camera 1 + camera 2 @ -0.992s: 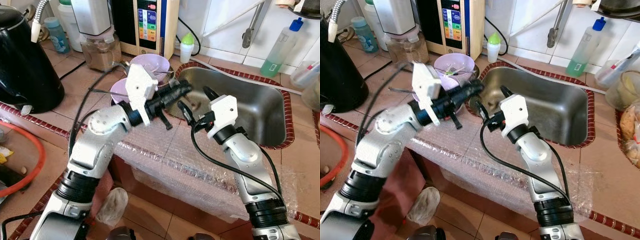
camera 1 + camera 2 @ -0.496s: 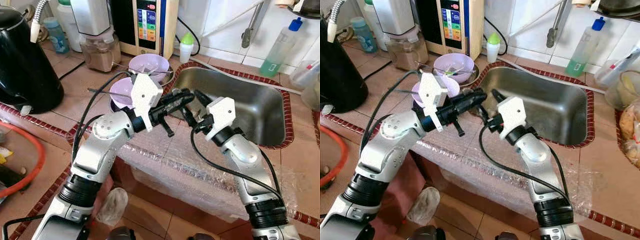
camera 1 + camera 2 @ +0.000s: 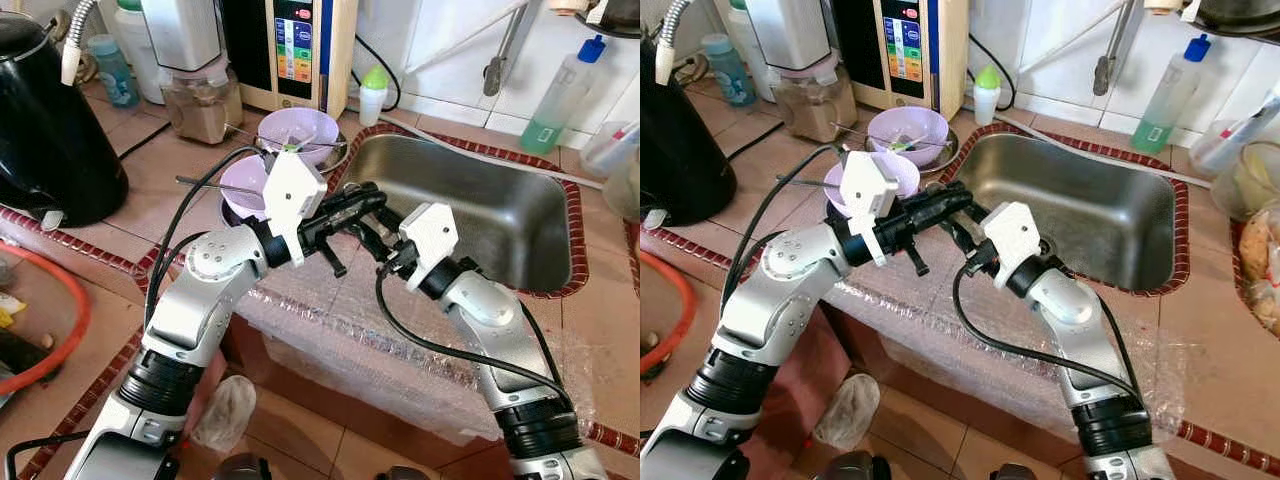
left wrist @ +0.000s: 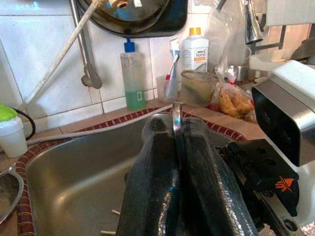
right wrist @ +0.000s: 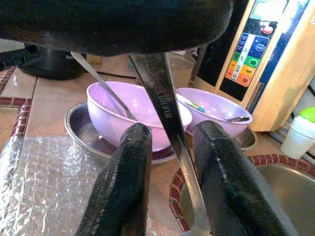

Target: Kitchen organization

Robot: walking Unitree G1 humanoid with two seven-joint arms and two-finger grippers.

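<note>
Thin metal utensil handle (image 5: 165,105), flat, silvery, engraved lettering along shaft; which utensil, cannot tell. Held over near-left corner of sink (image 3: 500,215), above tiled surface (image 3: 180,170) edge. Left pincer (image 3: 365,197) clamped on handle; thin metal edge (image 4: 176,123) squeezed between its black fingers (image 4: 155,172). Right pincer (image 3: 372,240) fingers (image 5: 123,167) apart, straddling handle, shaft passing through gap. Right wrist view adds two purple bowls (image 5: 125,110) left of sink, spoon in nearer one. Left wrist view adds green soap bottle (image 4: 131,73) behind sink.
</note>
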